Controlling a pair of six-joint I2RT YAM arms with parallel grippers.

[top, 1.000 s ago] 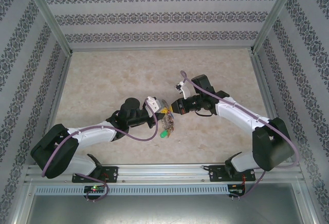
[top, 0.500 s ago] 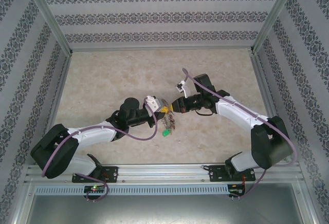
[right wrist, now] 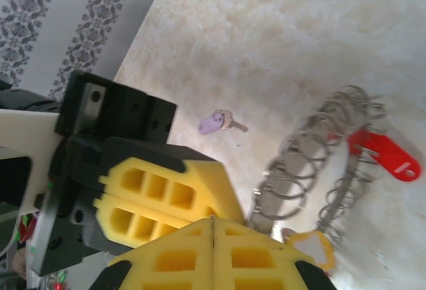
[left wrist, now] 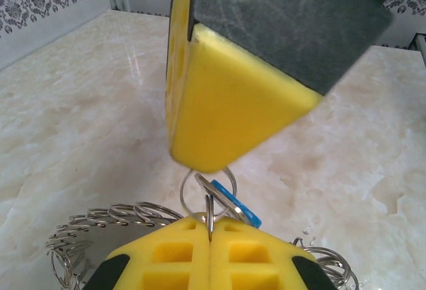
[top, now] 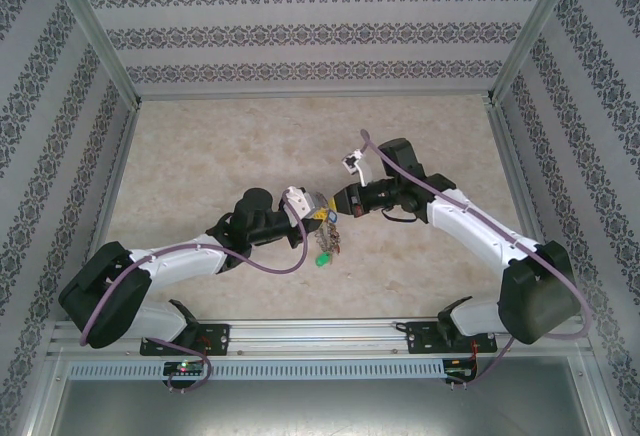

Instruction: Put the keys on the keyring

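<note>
Marbled tabletop (top: 220,146) spreads under both arms, with patterned walls behind. The left pincer (left wrist: 210,231) is clamped on a wire loop of the keyring (right wrist: 294,170), which hangs tilted between the arms. Its long axis runs toward the near edge, green key (top: 322,259) lowest. Red key (right wrist: 389,157) and yellow key (right wrist: 311,247) look attached; the lilac key (right wrist: 213,122) lies loose. The right pincer (right wrist: 212,227) is closed, apparently pinching the small ring of the blue key (left wrist: 238,209), which is probably still to be threaded.

Yellow fingers (left wrist: 229,114), grey keyring (right wrist: 299,162), red key (right wrist: 387,155), lilac key (right wrist: 213,123), marbled beige table (top: 250,146).
</note>
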